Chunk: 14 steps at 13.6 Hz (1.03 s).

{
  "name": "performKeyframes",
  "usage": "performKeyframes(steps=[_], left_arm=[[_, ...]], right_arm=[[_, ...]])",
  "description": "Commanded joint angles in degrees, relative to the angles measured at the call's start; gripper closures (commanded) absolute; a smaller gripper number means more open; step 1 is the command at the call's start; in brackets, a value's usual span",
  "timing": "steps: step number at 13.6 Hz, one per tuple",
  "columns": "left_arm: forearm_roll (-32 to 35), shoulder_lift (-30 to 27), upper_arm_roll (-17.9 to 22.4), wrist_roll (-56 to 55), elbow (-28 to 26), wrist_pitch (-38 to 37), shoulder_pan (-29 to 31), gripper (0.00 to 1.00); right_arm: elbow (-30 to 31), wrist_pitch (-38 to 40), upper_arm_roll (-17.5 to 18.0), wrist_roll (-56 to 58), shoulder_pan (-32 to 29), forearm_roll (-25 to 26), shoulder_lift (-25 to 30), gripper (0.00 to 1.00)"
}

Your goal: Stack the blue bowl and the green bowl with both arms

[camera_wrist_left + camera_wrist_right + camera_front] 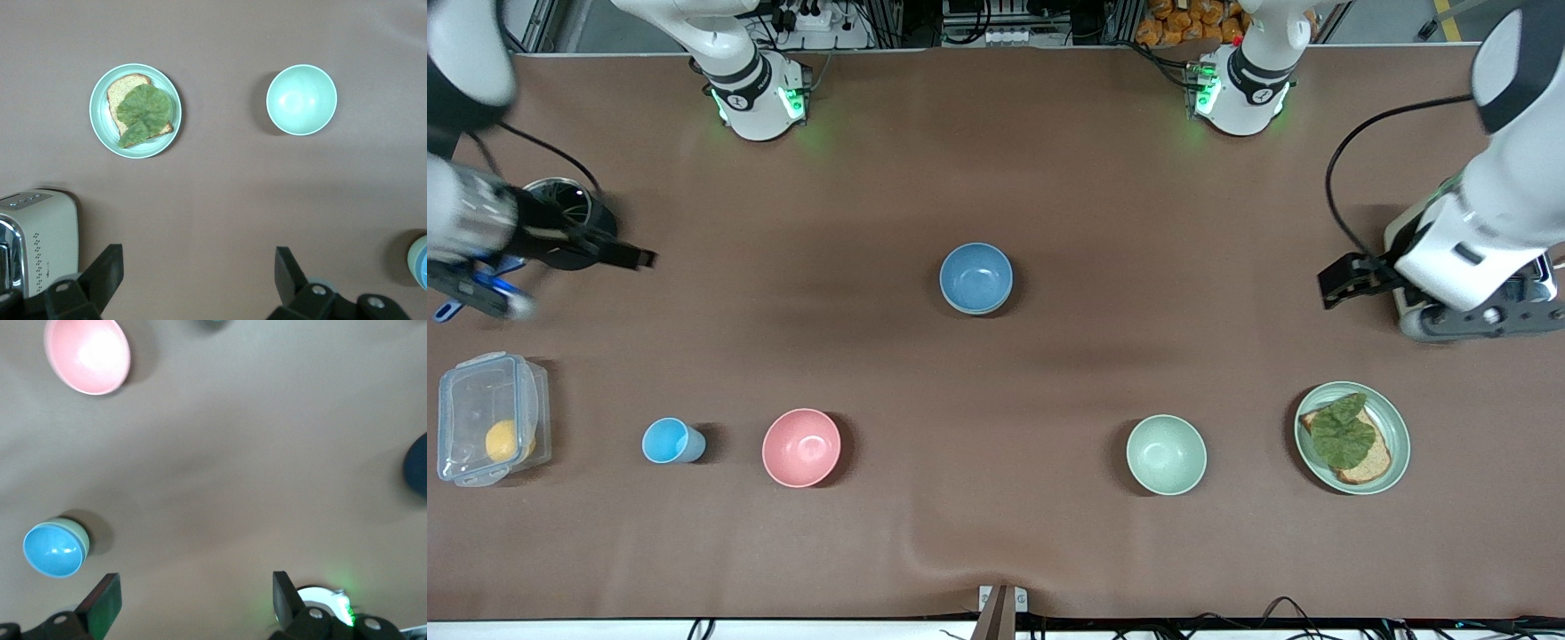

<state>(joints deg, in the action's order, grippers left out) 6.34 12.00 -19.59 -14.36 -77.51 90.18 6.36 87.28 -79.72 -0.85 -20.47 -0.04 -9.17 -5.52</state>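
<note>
The blue bowl (976, 276) stands mid-table, nested inside the sage green bowl, whose rim shows around it in the right wrist view (80, 532) and at the edge of the left wrist view (414, 252). The blue bowl also shows in the right wrist view (53, 550). My left gripper (1343, 280) (199, 280) hangs open and empty over bare table at the left arm's end, beside a toaster. My right gripper (630, 257) (193, 600) hangs open and empty over the right arm's end. Both are well away from the bowls.
Nearer the front camera stand a lidded plastic box (463, 382) holding a yellow fruit, a light-blue cup (669, 441), a pink bowl (801, 447), a pale mint bowl (1166, 454) and a mint plate (1400, 436) with a sandwich. A toaster (37, 240) and a black round pot (560, 209) sit under the arms.
</note>
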Motion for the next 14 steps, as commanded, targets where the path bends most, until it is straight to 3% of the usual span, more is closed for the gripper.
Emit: performKeyframes(steps=[1, 7, 10, 14], left_arm=[[-3.3, -5.7, 12.0, 3.8, -3.0, -2.8, -9.2, 0.0], [-4.0, -11.0, 17.1, 8.7, -3.4, -7.7, -11.5, 0.0], [-4.0, -13.7, 17.1, 9.5, -4.0, -11.2, -11.5, 0.0], [-4.0, -14.7, 17.1, 11.0, -4.9, -12.6, -11.5, 0.0]], right_arm=[[-2.2, 1.1, 1.3, 2.5, -1.7, 1.9, 0.8, 0.0], [-1.2, -4.7, 1.5, 3.7, -1.7, 5.0, 3.9, 0.0], [-1.1, -7.9, 1.4, 13.3, -2.1, 7.7, 3.7, 0.0], [1.7, -10.0, 1.4, 14.6, -2.0, 7.8, 3.8, 0.0]])
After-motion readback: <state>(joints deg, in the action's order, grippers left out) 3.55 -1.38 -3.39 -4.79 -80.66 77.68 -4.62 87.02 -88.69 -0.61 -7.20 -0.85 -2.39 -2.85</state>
